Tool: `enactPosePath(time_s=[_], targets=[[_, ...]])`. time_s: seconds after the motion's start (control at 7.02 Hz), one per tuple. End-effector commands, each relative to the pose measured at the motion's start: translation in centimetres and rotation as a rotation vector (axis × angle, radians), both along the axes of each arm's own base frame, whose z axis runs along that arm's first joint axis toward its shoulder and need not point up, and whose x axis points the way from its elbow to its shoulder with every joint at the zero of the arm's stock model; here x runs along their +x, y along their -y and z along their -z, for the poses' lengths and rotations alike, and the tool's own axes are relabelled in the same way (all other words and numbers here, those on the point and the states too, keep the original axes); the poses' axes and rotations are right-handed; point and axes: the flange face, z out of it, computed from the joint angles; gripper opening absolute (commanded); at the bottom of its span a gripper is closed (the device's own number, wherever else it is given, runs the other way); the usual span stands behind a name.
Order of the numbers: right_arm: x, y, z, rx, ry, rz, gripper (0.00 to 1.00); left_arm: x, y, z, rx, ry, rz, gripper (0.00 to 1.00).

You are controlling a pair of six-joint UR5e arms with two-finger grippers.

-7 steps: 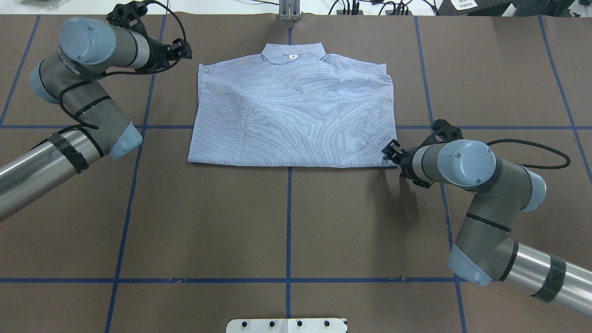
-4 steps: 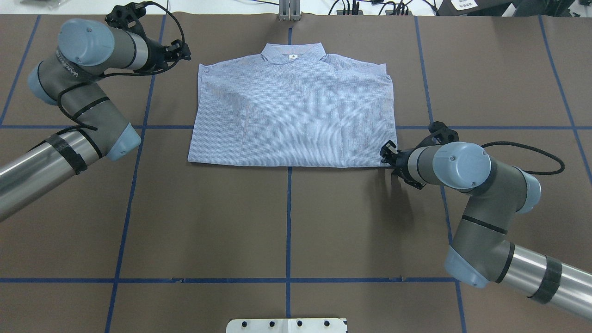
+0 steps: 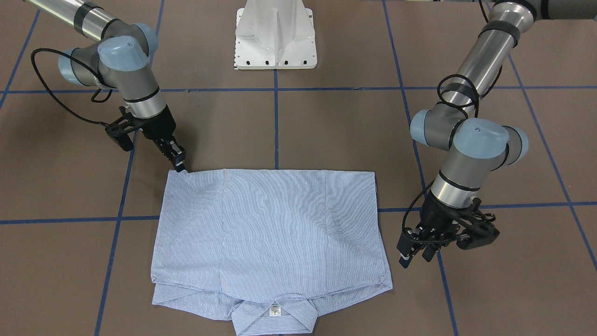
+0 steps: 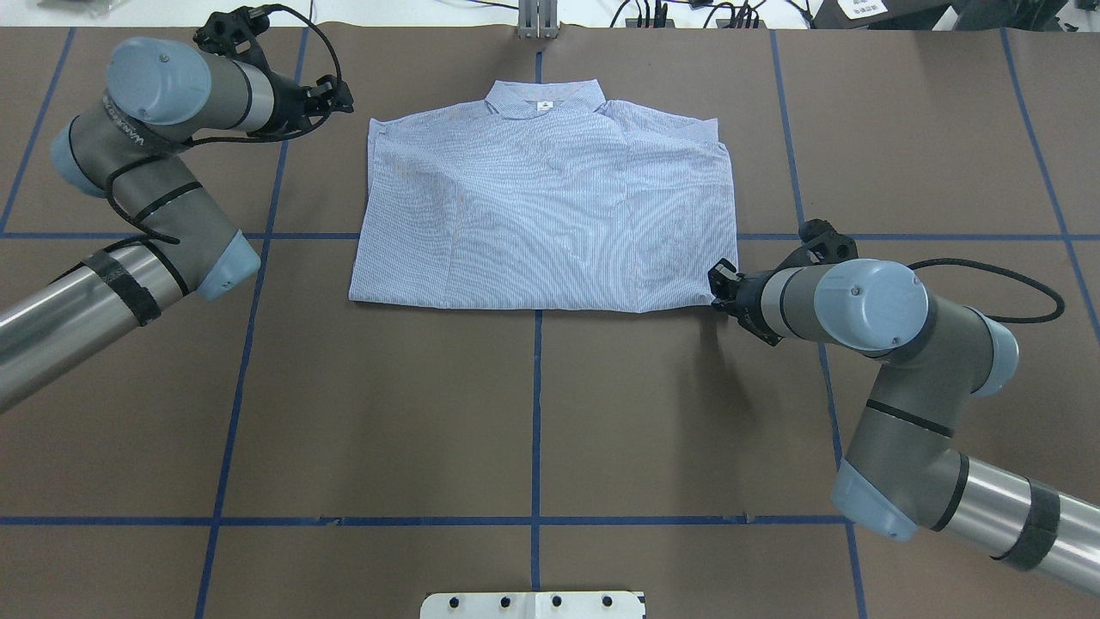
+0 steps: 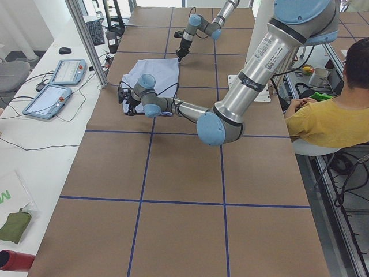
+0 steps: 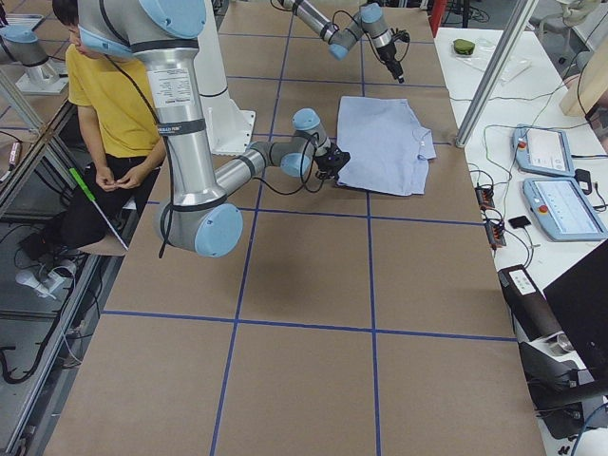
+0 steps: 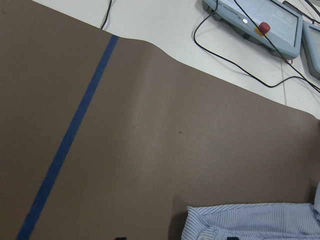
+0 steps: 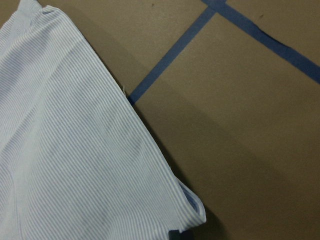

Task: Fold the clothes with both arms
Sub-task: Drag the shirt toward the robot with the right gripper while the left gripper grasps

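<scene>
Currently: striped shirt (image 3: 270, 224), folded flat, mid-counter (image 3: 326, 130), collar away from the robot. Right hand (image 3: 178, 163) at the shirt's near corner, fingers together on the cloth. Left hand (image 3: 415, 255), fingers apart, beside the far shoulder, clear of the cloth.

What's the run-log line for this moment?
shirt: flat, partly folded | left arm: jaws open, off shoulder corner | right arm: jaws at hem corner, closed on cloth
</scene>
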Motion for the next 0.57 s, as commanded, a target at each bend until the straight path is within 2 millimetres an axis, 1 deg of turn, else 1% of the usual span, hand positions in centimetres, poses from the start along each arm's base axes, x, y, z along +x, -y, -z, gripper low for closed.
enactPosePath(time_s=[0.0,0.14,0.28,0.43], targets=[[3.8,-3.5,1.6,-0.035,0.068,-0.019,0.00,0.0,-0.1,0.7,0.007,-0.009,0.001,0.74],[3.9,-8.0,1.9,-0.037,0.082,0.050,0.00,-0.4,-0.5,0.8,0.012,-0.015,0.000,0.74],[4.0,-12.0,3.6,-0.078,0.135,0.139,0.00,-0.9,-2.4,1.1,0.029,-0.030,-0.012,0.74],[4.7,-15.0,3.7,-0.144,0.157,0.267,0.00,-1.2,-4.9,0.9,0.041,-0.043,-0.031,0.74]])
